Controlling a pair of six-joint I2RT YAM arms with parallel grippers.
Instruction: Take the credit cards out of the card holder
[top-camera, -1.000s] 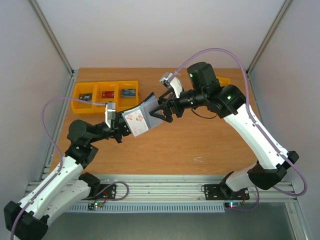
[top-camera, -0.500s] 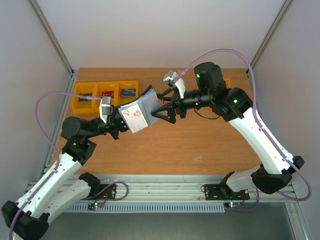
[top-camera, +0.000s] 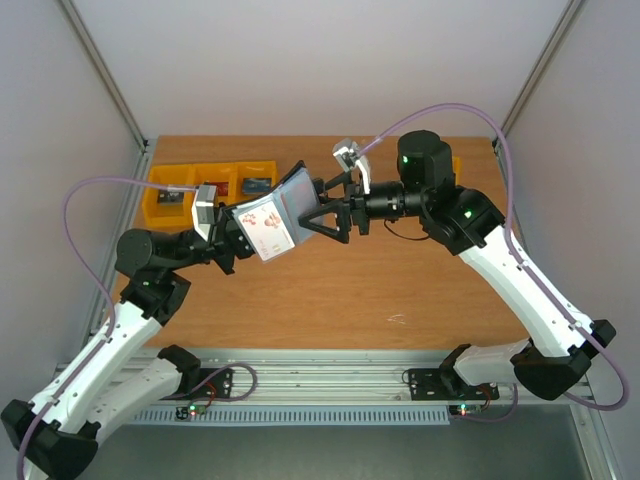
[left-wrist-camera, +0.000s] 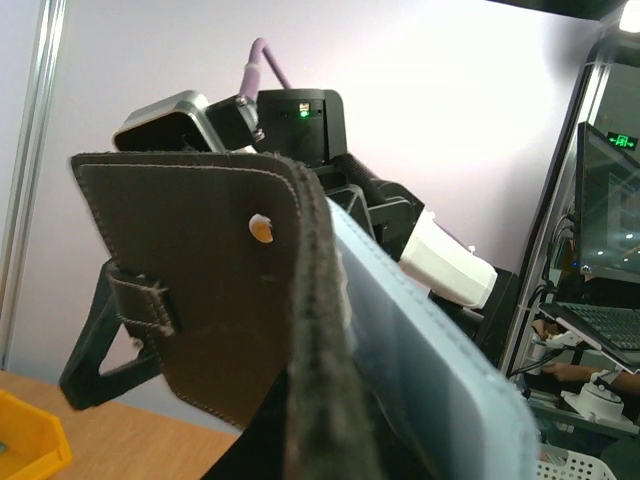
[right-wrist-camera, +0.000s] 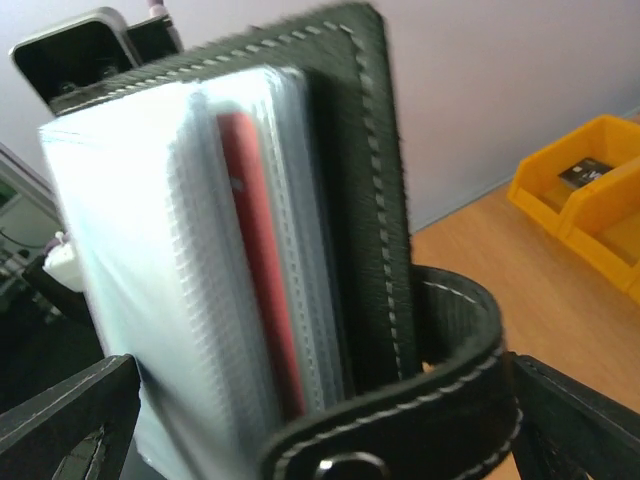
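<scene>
The left gripper (top-camera: 230, 243) is closed on the card holder (top-camera: 285, 215), clamping it at the end that faces away from the right arm. The holder is carried in the air above the table (top-camera: 400, 285), just off the right end of the row of yellow bins (top-camera: 152, 207) and slightly nearer to the arm bases than that row.

The right gripper (top-camera: 318, 207) has its jaws spread wide. It points at the holder from the side away from the bins, one finger (right-wrist-camera: 60, 420) on each flank of the holder's free end. Contact between fingers and holder cannot be confirmed.

The holder is partly unfolded. In the top view a whitish card (top-camera: 268, 232) with reddish marks lies on the leaf nearest the bins; the grey-blue leaf (top-camera: 298, 198) stands beyond it, toward the right gripper. In the right wrist view a red card (right-wrist-camera: 255, 270) sits edge-on among clear sleeves, and a black tab (right-wrist-camera: 400, 440) with a snap curls across the lower end. In the left wrist view the black outer face (left-wrist-camera: 200, 300) is uppermost.
</scene>
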